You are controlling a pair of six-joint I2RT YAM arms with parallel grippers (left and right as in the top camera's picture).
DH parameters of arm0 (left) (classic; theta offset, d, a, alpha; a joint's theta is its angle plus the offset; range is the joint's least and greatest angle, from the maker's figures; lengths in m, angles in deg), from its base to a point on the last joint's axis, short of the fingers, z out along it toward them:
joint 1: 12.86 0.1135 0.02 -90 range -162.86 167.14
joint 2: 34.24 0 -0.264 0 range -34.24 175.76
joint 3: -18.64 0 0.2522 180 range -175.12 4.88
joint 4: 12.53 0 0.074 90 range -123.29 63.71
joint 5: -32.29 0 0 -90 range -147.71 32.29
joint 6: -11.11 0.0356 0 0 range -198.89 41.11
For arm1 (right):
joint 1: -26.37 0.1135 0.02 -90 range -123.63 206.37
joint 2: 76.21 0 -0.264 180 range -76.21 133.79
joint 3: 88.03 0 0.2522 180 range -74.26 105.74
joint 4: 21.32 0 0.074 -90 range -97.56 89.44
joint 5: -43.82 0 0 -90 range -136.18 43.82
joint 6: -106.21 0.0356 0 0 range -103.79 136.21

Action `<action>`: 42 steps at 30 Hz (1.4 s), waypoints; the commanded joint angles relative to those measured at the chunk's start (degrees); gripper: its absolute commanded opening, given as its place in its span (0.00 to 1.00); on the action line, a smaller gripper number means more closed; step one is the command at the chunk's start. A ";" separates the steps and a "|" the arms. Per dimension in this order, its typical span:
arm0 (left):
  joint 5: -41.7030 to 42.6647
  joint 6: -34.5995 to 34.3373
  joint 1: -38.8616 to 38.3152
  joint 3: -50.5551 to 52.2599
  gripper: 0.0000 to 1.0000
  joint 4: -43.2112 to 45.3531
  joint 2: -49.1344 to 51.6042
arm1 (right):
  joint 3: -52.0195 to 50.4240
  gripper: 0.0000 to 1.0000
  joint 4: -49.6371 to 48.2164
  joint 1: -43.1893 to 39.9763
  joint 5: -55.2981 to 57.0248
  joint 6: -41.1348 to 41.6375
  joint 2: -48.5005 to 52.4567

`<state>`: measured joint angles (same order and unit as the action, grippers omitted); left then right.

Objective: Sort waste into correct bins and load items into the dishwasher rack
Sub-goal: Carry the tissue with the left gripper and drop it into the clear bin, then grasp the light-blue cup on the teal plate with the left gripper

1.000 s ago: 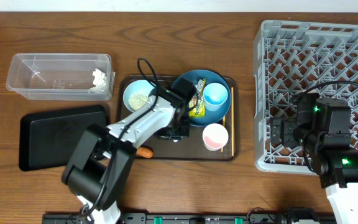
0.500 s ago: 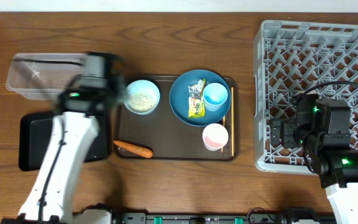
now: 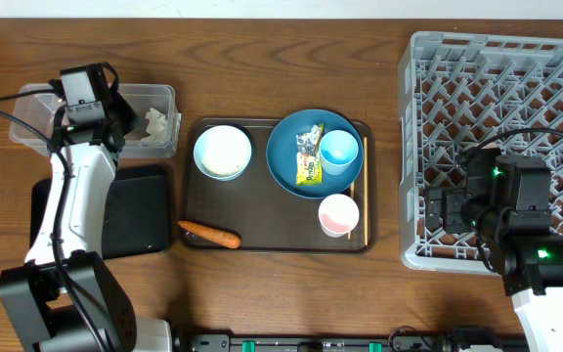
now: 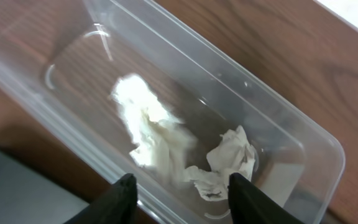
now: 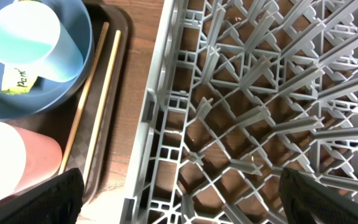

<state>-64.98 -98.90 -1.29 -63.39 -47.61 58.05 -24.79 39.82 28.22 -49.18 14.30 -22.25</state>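
The clear tub (image 4: pixel 67 43) on the counter (image 3: pixel 262 39) holds a second white tissue and, just beside it, the crumpled tissue (image 4: pixel 229 162); the left hand (image 4: pixel 182 193) hangs above them, fingers about half open, holding nothing; the black tray (image 3: pixel 140 210) lies beside the tub; on the brown serving tray (image 3: pixel 272 220) the white bowl (image 3: pixel 223 153) shows a plain white inside; the blue plate (image 3: pixel 286 171) carries the yellow wrapper (image 3: pixel 309 158) and light blue cup (image 3: pixel 339 152); the pink cup (image 3: pixel 338 215), chopsticks (image 3: pixel 358 186) and carrot (image 3: pixel 209 235) lie around it; the right hand (image 5: pixel 179 186), wide and holding nothing, hovers over the grey rack (image 3: pixel 497 98) edge
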 commanded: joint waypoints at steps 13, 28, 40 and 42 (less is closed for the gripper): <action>17.35 5.20 -13.11 -16.20 0.53 -16.04 -1.73 | 1.01 0.99 -0.20 -0.39 -0.02 -0.28 -0.04; 17.35 4.68 -39.36 -16.20 0.52 -12.98 10.51 | 1.01 0.99 0.13 -0.39 -0.02 -0.26 -0.04; 17.35 4.68 -45.31 -16.20 0.49 -9.35 18.67 | 1.01 0.99 0.22 -0.39 -0.02 -0.26 -0.04; 17.35 4.68 -45.62 -16.17 0.44 -9.49 19.45 | 1.01 0.99 0.28 -0.39 -0.02 -0.26 -0.04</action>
<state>-47.54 -94.55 -46.53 -79.06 -57.05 75.89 -24.79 39.90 28.22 -49.18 14.30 -22.25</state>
